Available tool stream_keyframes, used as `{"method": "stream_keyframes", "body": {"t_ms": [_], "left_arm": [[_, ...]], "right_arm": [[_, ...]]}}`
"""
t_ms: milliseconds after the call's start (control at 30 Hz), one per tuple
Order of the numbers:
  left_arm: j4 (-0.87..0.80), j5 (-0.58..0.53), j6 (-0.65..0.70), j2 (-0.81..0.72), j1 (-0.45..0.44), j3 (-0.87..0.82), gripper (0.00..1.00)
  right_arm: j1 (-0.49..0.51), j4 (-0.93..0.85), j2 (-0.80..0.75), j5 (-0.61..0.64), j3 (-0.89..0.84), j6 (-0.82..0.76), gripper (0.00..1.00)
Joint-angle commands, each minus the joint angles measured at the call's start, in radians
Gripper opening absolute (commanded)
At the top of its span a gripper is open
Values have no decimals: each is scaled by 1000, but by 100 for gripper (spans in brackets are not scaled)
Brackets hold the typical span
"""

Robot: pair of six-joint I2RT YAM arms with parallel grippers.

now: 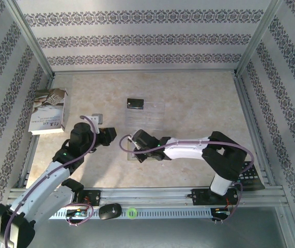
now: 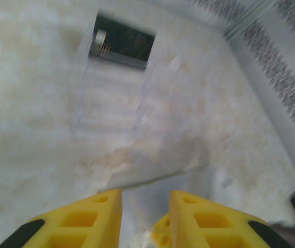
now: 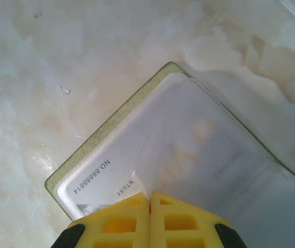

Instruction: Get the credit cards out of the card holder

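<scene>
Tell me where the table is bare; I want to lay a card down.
Widest bare patch: right side, between sheet and right wall. Smaller one: far edge, between book and black card. Crowded: near middle, where left hand and right hand crowd the holder.

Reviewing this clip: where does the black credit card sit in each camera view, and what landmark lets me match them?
Top external: the black card lies mid-table toward the far wall, on the clear plastic sheet.
Left wrist: the black card is at upper left, at the sheet's far end.
Right wrist: this camera faces the card holder under the shut right pincer.
Landmark: the clear plastic sheet, with the card at its far left corner.
</scene>
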Motion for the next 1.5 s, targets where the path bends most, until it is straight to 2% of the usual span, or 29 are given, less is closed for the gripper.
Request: {"method": "stream_keyframes", "body": {"t_ms": [0, 67, 167, 267, 433, 567, 700, 833, 1000, 1167, 1233, 1333, 1467], "left_arm": [[131, 60, -84, 67, -47, -88, 26], [221, 34, -97, 135, -114, -125, 22], [344, 19, -108, 248, -186, -134, 15], [450, 19, -118, 349, -227, -126, 5], [504, 4, -111, 472, -265, -103, 0], [505, -12, -140, 528, -266, -110, 0], [417, -31, -128, 513, -271, -95, 0], [289, -55, -108, 541, -272, -57, 0], [275, -46, -111, 590, -272, -47, 0], [266, -36, -94, 646, -271, -23, 0], [268, -30, -90, 652, -271, -17, 0], [272, -28, -80, 651, -271, -13, 0], [278, -29, -75, 647, -271, -9, 0]], "right_arm": [[-46, 220, -51, -163, -80, 68, 0], [-65, 279, -57, -222, -117, 95, 0], [-70, 296, -62, -240, -140, 111, 0], [-76, 332, -76, -250, -176, 140, 0], [-84, 349, -98, -254, -207, 161, 0], [-89, 355, -110, -243, -224, 178, 0], [-90, 358, -123, -214, -240, 201, 0], [-91, 349, -135, -145, -267, 255, 0], [-90, 278, -162, -15, -295, 347, 1], [-89, 166, -262, 180, -331, 455, 28], [-88, 128, -334, 224, -333, 443, 32], [-89, 153, -408, 131, -308, 356, 36], [-95, 126, -320, -102, -177, 319, 35]]}}
